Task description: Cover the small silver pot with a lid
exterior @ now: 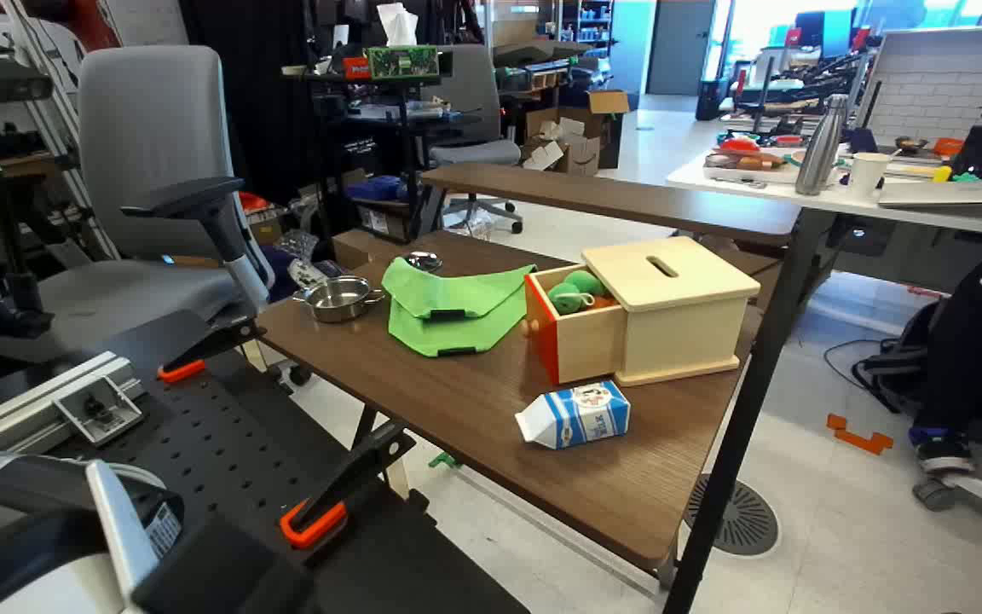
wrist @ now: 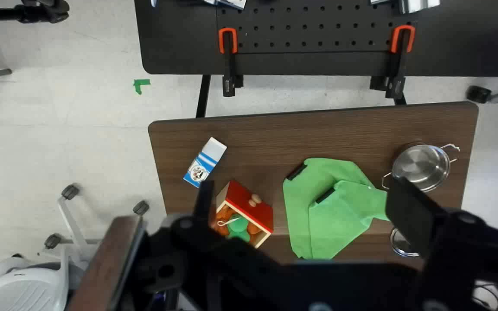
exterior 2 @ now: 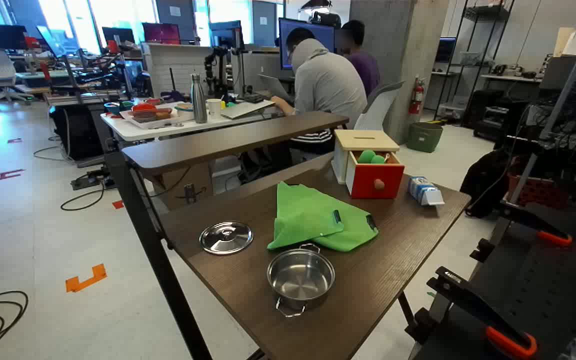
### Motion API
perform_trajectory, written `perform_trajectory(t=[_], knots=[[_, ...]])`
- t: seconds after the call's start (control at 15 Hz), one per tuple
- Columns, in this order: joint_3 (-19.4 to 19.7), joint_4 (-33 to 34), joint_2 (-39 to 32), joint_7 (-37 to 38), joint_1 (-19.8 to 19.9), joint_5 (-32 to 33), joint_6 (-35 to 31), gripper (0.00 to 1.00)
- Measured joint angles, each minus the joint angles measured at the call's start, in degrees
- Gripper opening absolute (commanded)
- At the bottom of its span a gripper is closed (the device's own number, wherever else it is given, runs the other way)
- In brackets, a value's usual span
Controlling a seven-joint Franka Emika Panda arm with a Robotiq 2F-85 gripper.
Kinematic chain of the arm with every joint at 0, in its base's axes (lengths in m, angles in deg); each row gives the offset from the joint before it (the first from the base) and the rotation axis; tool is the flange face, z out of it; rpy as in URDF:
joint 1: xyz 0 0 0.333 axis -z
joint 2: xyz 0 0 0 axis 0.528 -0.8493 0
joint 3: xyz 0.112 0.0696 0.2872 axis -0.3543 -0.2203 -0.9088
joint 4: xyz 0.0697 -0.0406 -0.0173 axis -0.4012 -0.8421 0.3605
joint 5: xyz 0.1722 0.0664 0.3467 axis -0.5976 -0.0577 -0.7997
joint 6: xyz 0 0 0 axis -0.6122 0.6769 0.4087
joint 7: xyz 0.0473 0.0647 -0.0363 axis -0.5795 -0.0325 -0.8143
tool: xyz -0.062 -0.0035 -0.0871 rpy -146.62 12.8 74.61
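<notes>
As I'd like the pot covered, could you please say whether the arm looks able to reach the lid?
Probably yes: the hand is open, and the lid lies uncovered, clear of the green cloth, though the raised shelf might limit the approach.

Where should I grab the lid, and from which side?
Likely best by the small handle at its middle, straight from above: the lid lies flat on the table, handle up, so its low rim looks harder to pinch.
</notes>
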Motion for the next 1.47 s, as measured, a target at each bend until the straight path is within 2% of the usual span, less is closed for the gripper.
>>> perform_trajectory(t=[1.2,1.47], knots=[[0.01,-0.08,0.01,0.0,-0.08,-0.2,-0.09,1.0],[-0.57,-2.02,-1.16,0.1,-2.37,-3.89,-4.25,1.0]])
